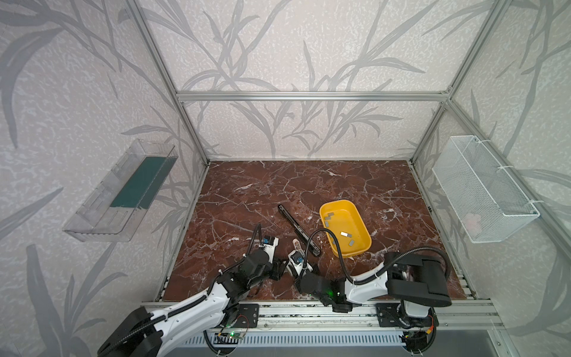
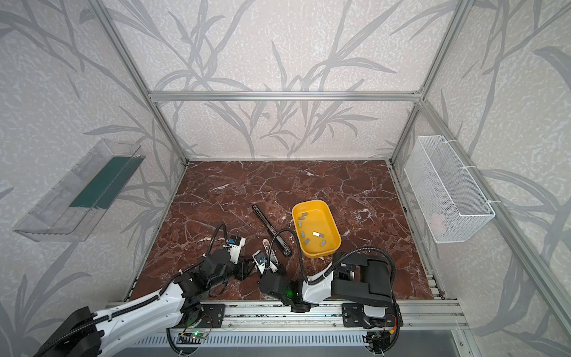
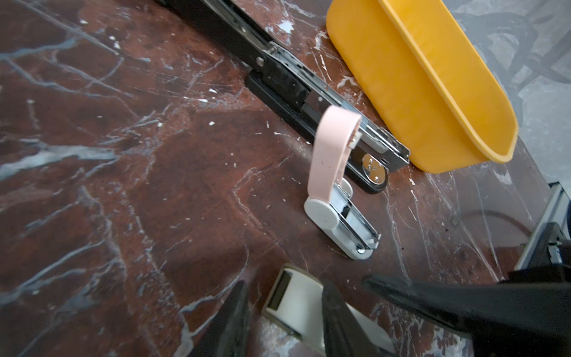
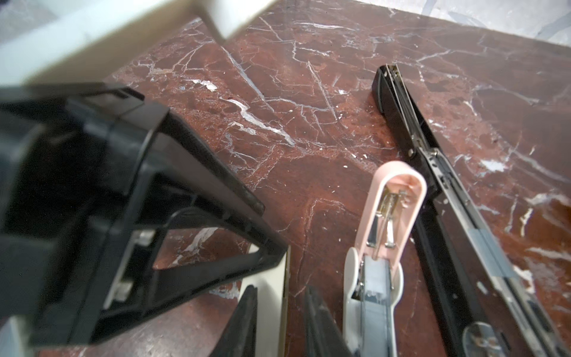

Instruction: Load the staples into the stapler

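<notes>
Left jaws hang low near the front edge of the surface, partly apart, nothing between them. Right jaws are just beside them, narrowly apart, also empty. Pink mini stapler [image 3: 321, 213] stands open on the surface, lid up; black stapler [image 1: 298, 230] lies opened flat beside it. Staples [image 1: 344, 234] lie loose in the yellow tray [image 1: 338, 202], furthest right. Judgement: fetch comes next. Pinch one strip across its long sides, keep it level, left steadying the base.
</notes>
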`<state>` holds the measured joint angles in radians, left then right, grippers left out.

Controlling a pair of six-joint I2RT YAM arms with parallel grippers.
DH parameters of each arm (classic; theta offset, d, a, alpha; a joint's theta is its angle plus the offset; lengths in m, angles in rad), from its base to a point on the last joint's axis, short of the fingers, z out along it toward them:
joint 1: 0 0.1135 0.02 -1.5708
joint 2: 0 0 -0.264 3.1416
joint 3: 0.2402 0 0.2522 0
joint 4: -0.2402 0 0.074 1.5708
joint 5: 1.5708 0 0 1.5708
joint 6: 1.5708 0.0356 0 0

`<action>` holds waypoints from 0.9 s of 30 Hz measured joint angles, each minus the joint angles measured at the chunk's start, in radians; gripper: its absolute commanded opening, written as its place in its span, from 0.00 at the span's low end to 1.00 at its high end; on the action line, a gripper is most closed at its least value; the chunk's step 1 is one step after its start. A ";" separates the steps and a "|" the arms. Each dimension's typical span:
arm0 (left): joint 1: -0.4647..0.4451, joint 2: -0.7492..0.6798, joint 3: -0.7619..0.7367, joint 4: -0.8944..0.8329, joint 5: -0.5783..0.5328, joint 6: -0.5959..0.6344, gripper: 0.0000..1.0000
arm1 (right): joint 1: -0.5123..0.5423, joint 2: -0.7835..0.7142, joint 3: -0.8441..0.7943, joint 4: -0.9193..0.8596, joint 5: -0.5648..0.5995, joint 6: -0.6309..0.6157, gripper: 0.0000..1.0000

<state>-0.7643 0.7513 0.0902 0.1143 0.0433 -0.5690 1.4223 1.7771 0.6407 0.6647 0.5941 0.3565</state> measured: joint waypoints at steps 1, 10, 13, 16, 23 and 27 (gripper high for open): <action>0.000 -0.034 0.003 -0.024 -0.026 -0.006 0.49 | 0.000 -0.016 0.011 -0.034 0.001 -0.014 0.38; 0.000 -0.420 0.112 -0.295 -0.253 -0.067 0.71 | -0.006 -0.257 0.084 -0.207 0.061 -0.112 0.67; 0.000 -0.467 0.170 -0.328 -0.277 -0.080 0.81 | -0.010 -0.348 0.084 -0.212 0.079 -0.132 0.72; 0.000 -0.422 0.258 -0.333 -0.314 -0.066 0.95 | -0.014 -0.422 -0.018 -0.126 0.082 -0.146 0.73; 0.024 -0.110 0.519 -0.260 -0.385 0.036 0.96 | -0.019 -0.424 -0.266 -0.085 0.074 -0.141 0.73; 0.069 0.022 0.565 -0.186 -0.407 0.115 0.82 | -0.022 -0.406 -0.266 -0.023 0.059 -0.142 0.73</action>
<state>-0.6956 0.7731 0.6556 -0.0715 -0.3641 -0.4538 1.4006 1.3712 0.3748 0.6415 0.6533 0.2142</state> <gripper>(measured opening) 0.840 0.734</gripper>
